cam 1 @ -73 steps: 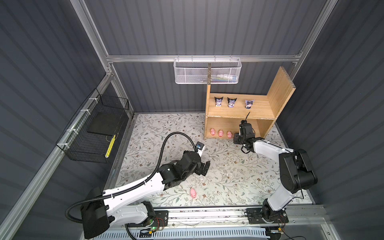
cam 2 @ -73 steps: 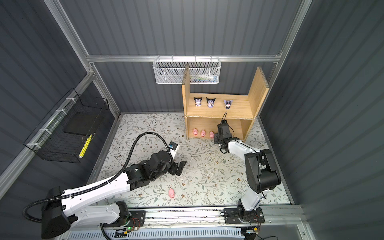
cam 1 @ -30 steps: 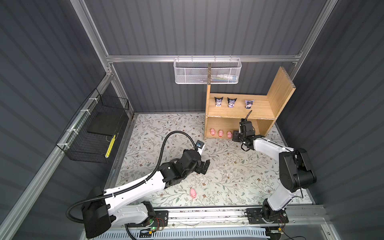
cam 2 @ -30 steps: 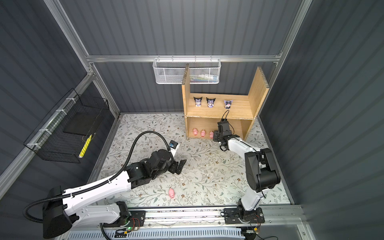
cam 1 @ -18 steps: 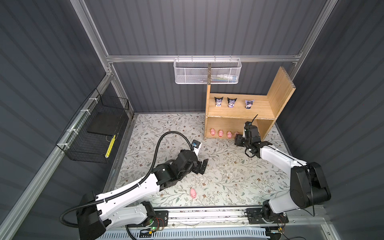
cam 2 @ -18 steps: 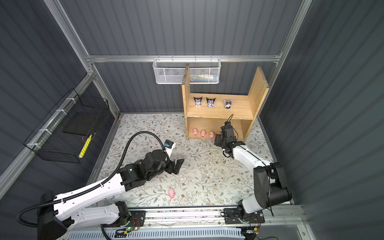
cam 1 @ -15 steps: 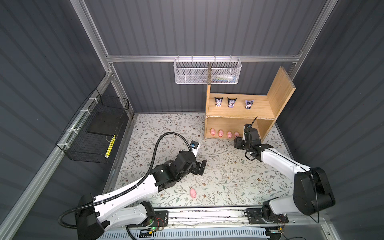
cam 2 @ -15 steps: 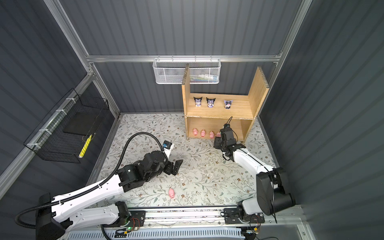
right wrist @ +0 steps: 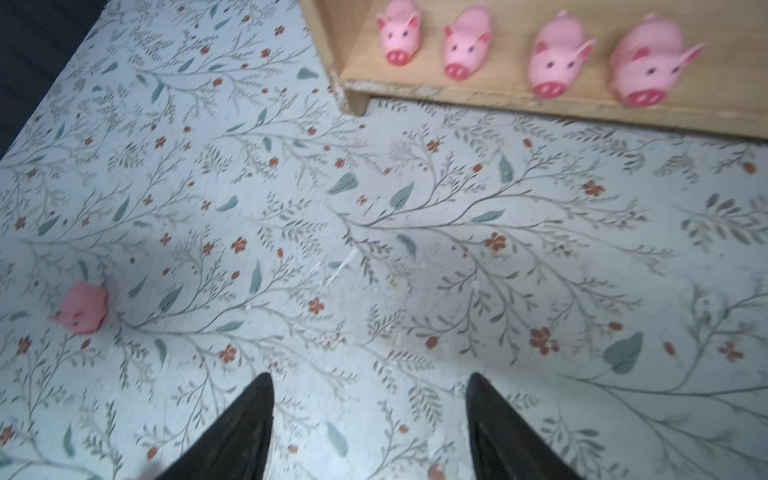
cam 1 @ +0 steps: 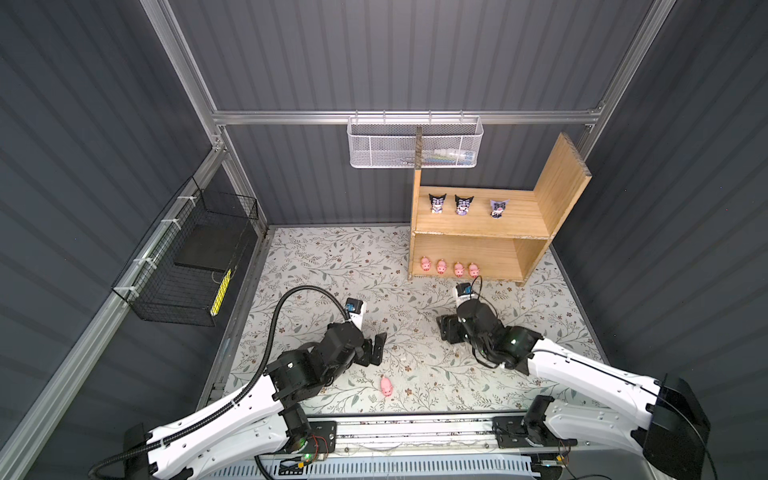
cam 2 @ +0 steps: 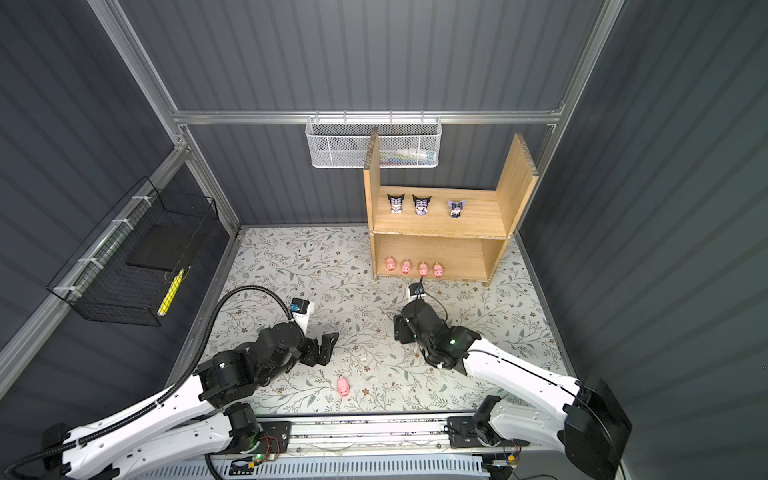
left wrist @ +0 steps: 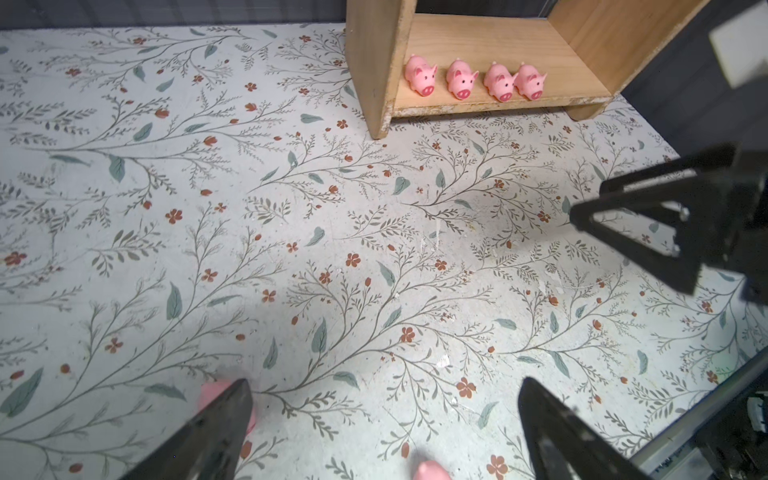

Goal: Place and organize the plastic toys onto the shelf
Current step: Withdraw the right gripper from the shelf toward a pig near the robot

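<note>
The wooden shelf (cam 1: pixel 521 216) stands at the back right of the floral mat. Three horned-hood figurines (cam 1: pixel 463 205) stand on its upper level. Several pink pigs (cam 1: pixel 449 268) line the front of its lower level, also clear as pigs (right wrist: pixel 552 62) in the right wrist view. One loose pig (cam 1: pixel 387 386) lies near the mat's front edge, just in front of my left gripper (cam 1: pixel 374 351). That gripper (left wrist: pixel 384 382) is open and empty; a pink bit (left wrist: pixel 212 395) shows behind one finger. My right gripper (right wrist: pixel 370 376) is open and empty over mid-mat, with a pig (right wrist: pixel 83 307) off to its side.
A white mesh basket (cam 1: pixel 415 143) hangs on the back wall above the shelf's left board. A black wire basket (cam 1: pixel 191 257) hangs on the left wall. The arms' base rail (cam 1: pixel 415 432) runs along the front. The right gripper (left wrist: pixel 665 224) shows in the left wrist view.
My right gripper left a fourth pig on the shelf's lower level, opened wider and drew back to mid-mat. My left gripper slid slightly toward the front.
</note>
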You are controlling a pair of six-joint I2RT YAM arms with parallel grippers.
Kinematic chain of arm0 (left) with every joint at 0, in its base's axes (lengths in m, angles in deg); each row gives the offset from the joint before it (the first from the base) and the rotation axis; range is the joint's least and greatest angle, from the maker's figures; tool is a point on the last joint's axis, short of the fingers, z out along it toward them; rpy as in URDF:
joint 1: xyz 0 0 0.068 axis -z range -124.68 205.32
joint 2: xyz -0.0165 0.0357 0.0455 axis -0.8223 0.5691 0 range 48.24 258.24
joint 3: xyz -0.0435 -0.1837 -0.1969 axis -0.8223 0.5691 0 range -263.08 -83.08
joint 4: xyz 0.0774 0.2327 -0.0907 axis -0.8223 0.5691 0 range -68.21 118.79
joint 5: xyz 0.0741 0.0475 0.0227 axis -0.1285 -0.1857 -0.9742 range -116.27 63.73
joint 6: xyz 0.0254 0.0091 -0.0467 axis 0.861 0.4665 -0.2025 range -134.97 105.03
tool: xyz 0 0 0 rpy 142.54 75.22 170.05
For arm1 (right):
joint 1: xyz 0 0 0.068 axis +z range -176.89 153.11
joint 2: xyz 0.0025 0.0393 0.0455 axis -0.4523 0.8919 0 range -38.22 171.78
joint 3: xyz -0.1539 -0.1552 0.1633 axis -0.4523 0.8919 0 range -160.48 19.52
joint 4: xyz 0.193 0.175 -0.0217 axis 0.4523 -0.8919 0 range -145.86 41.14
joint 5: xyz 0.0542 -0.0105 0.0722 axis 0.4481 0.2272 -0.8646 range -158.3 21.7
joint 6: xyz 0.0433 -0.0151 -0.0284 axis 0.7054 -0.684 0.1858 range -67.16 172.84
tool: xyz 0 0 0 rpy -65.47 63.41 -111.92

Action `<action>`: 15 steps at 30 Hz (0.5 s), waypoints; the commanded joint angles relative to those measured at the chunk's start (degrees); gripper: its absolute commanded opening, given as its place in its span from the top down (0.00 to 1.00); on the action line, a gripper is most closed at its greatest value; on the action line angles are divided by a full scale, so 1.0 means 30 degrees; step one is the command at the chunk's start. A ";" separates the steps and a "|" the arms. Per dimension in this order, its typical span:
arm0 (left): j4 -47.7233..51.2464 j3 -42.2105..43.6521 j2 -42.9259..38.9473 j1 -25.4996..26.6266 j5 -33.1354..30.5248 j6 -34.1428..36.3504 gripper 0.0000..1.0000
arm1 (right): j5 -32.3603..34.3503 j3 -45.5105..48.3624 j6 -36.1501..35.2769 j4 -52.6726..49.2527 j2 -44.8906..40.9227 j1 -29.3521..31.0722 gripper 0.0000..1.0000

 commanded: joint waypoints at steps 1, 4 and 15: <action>0.1705 0.0762 -0.1180 -0.0118 -0.0450 -0.2229 0.00 | 0.2082 0.0866 0.2244 0.0420 -0.0293 0.2690 0.30; 0.2274 0.1192 -0.2141 -0.0121 -0.0540 -0.3107 0.01 | 0.4614 0.1111 0.2959 0.1248 0.0244 0.5770 0.27; 0.3473 0.1418 -0.3804 -0.0120 -0.0513 -0.3994 0.01 | 0.8683 -0.0612 0.4383 0.4448 0.7253 1.2875 0.18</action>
